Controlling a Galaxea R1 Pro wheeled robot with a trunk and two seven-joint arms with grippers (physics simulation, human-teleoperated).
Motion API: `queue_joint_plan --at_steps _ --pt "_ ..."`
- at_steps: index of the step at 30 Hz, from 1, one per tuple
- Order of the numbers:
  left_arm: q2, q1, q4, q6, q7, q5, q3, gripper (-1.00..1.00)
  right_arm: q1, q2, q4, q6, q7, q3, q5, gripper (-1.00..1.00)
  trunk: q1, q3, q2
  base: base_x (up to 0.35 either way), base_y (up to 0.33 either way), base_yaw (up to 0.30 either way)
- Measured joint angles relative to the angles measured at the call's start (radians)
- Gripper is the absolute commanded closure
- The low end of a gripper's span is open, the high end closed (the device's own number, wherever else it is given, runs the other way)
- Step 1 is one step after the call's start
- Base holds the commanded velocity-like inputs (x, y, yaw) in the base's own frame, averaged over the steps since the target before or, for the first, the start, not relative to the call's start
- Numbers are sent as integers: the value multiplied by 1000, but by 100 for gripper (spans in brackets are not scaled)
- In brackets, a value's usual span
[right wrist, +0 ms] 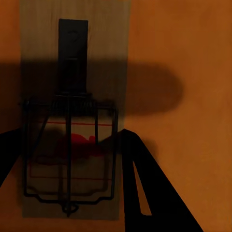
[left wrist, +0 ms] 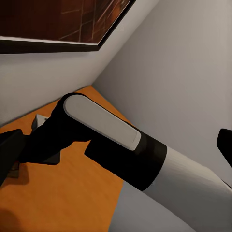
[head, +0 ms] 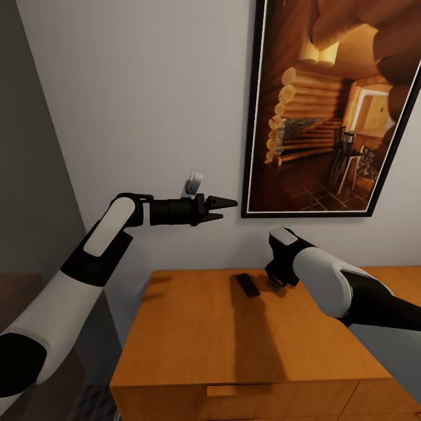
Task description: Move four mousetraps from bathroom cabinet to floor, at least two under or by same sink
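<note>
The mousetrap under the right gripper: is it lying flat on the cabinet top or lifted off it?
Lying flat. The right wrist view shows the mousetrap resting board-down on the cabinet top, the right gripper straddling it.

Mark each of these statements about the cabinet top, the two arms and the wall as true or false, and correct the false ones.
1. A mousetrap lies flat on the cabinet top. True.
2. The left gripper is pressed onto the cabinet top. False: it is raised in front of the wall, above the cabinet.
3. The right gripper is over the mousetrap, a finger on either side. True.
4. The framed picture shows a beach. False: it shows a log-cabin interior.
5. The mousetrap hangs in the air. False: it rests on the wood.
</note>
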Motion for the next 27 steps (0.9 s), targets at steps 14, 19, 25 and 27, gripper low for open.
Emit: queue_joint_plan --at_steps 14,19,25,27 --pt "0 0 0 0 0 0 0 -100 10 0 1 1 -1 4 2 100 -38 31 70 0 0 0" --pt "0 0 0 0 0 0 0 -100 10 0 1 1 -1 4 2 100 -57 47 105 0 0 0" --pt "0 0 0 0 0 0 0 -100 10 0 1 1 -1 3 2 100 -80 66 147 0 0 0" --pt "0 0 0 0 0 0 0 -100 10 0 1 1 -1 3 2 100 -80 66 147 0 0 0"
